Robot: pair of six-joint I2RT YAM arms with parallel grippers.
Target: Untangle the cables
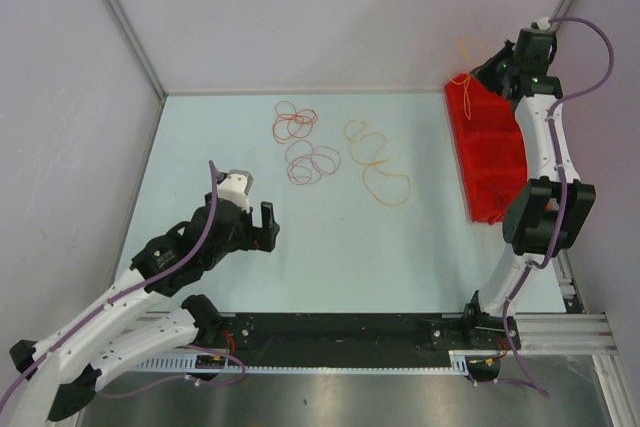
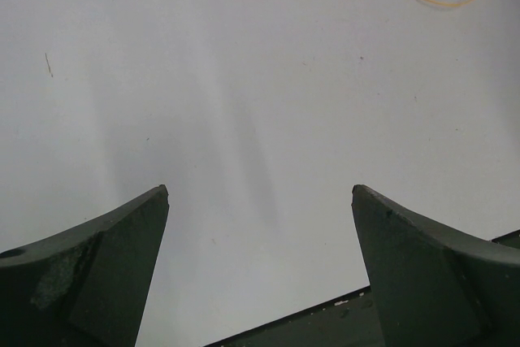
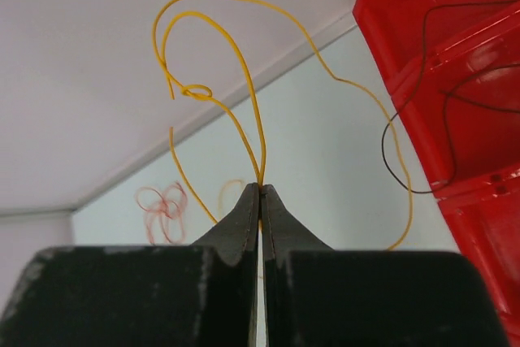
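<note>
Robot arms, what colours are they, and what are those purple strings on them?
The left arm and right arm have white shells with chunky black joints. The purple strings are thin cables running along each arm. The left gripper and right gripper have dark, wedge-shaped fingers.

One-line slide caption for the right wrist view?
Right gripper, jaws shut on a knotted yellow cable, beside the red bin with a dark cable trailing over its edge.
</note>
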